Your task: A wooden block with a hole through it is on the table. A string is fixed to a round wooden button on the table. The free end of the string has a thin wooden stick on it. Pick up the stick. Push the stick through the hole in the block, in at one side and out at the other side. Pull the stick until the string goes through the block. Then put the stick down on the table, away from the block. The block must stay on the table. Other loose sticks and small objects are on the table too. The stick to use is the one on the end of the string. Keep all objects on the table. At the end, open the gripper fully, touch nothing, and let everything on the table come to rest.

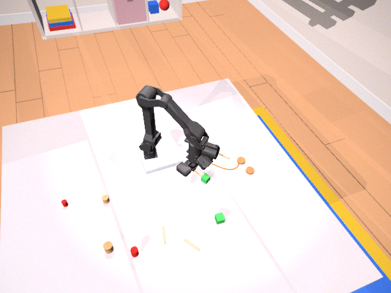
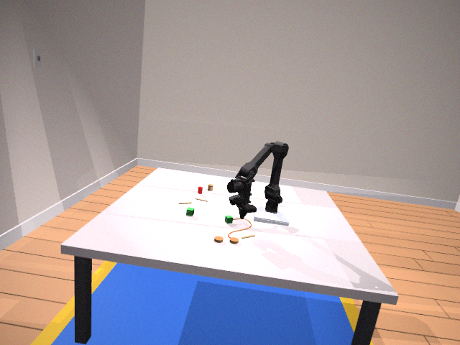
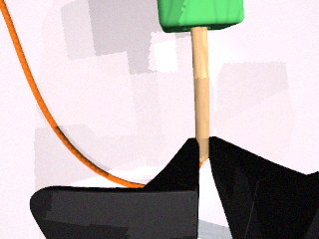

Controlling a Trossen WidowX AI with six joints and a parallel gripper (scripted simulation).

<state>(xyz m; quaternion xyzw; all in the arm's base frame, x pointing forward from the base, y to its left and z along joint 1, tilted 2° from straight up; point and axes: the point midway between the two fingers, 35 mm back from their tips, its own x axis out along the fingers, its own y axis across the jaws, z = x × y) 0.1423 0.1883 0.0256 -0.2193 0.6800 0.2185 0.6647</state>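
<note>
My gripper (image 1: 193, 169) is low over the table and shut on the thin wooden stick (image 3: 201, 94). The block stands on the table just ahead of the gripper (image 1: 205, 178). The orange string (image 3: 40, 100) runs from the stick's rear end in a curve (image 1: 224, 166) to a round wooden button (image 1: 241, 160). From the exterior view, the gripper (image 2: 243, 213) stands right of the block (image 2: 228, 218).
A second round disc (image 1: 249, 170) and a loose stick (image 1: 224, 155) lie near the button. Another green block (image 1: 219, 218), two loose sticks (image 1: 164, 234) (image 1: 191, 244), two red cylinders (image 1: 134, 251) (image 1: 64, 202) and two wooden cylinders (image 1: 108, 246) (image 1: 105, 199) lie nearer the front and left.
</note>
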